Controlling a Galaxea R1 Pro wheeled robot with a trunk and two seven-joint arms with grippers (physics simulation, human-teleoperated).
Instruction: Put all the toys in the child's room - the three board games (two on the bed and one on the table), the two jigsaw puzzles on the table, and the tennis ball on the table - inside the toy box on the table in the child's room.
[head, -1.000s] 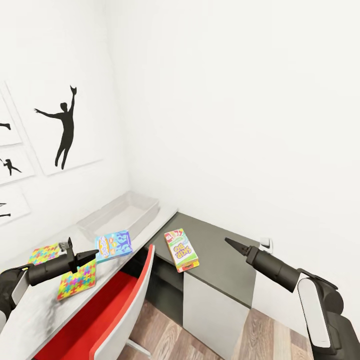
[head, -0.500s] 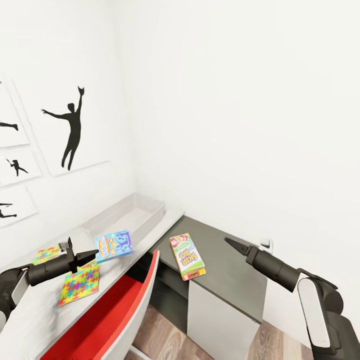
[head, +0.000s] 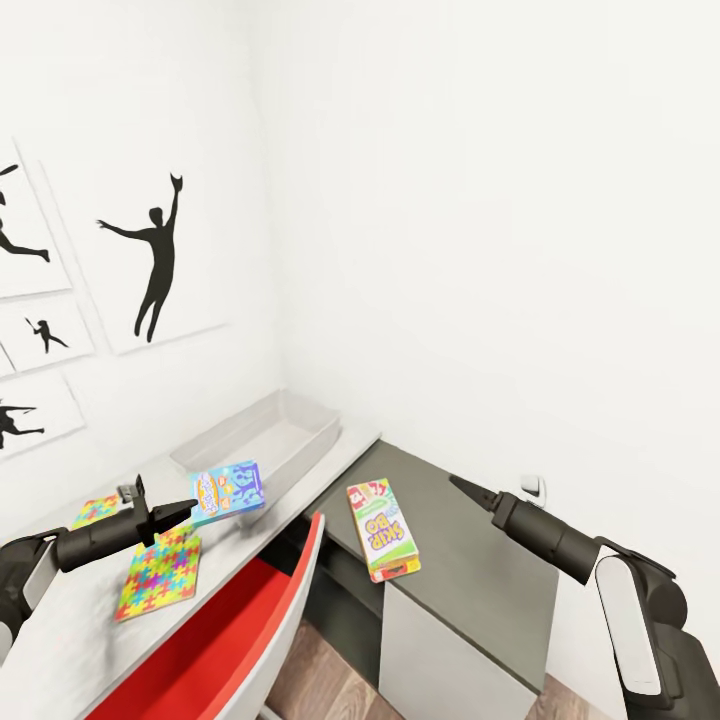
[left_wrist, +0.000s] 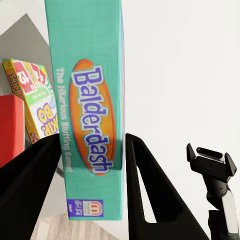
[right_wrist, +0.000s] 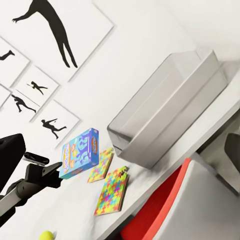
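White-walled kid's room with baseball silhouette pictures (head: 150, 255) on the wall, and the pale table (head: 70, 630) runs along it into the corner. The grey toy box (head: 262, 440) sits at the far end of that table, looks empty from here.

The left gripper (head: 185, 511) is clamped on the blue Balderdash box (head: 228, 492), held in the air just short of the toy box's near wall. Right gripper (head: 462, 485) hangs over the dark cabinet (head: 470, 570); can't tell if it's open.

I'd carry the box further in over the rim before letting go, flat side down, so it doesn't catch the sloped wall.

Skip-Bo box (head: 382, 530) lies on the cabinet, two jigsaw puzzles (head: 158, 575) on the table, tennis ball (right_wrist: 46, 234) nearer still.
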